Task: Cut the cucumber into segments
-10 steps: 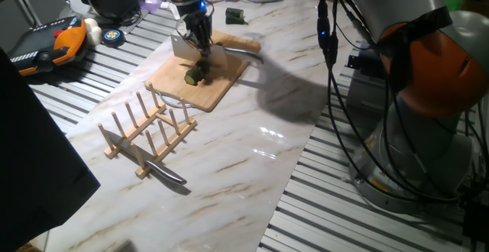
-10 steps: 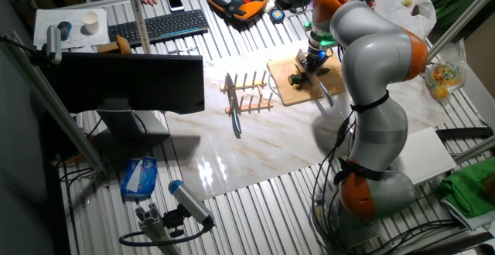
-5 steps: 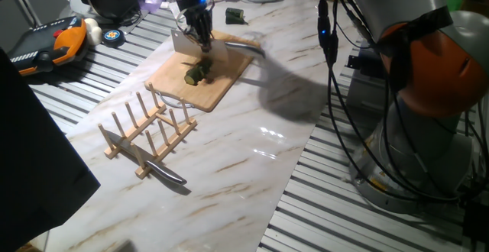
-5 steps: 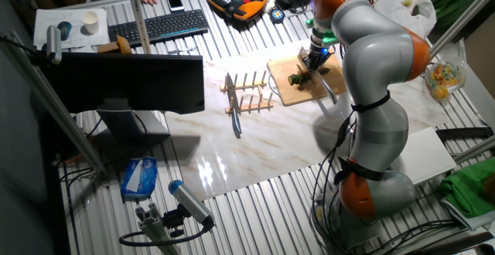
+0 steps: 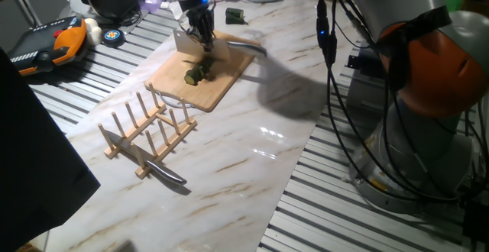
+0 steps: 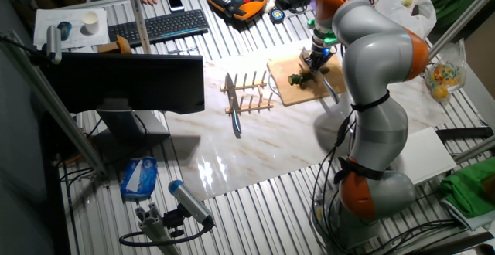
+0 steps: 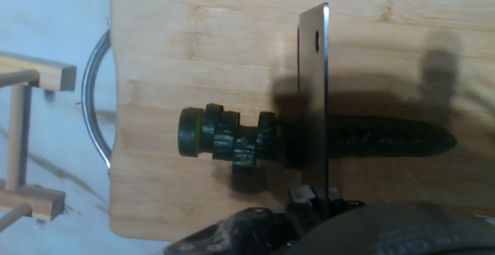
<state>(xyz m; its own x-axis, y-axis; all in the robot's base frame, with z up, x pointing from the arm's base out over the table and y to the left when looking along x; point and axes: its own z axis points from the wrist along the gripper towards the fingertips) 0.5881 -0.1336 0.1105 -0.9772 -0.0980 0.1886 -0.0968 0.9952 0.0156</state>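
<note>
Several segments (image 7: 228, 137) lie bunched beside the cleaver (image 7: 314, 93), which has barely moved since a second ago. The gripper (image 5: 203, 37) stays clamped on its blade, right at the uncut cucumber (image 7: 387, 138), so another stroke seems due.

— What carries it all?
— A pale marbled table (image 5: 252, 153). On it I see the wooden board (image 5: 218, 88), a wooden peg rack (image 5: 149, 134), a knife (image 5: 145, 159) (lying in the rack), and a small dark green stub (image 5: 234, 14).
</note>
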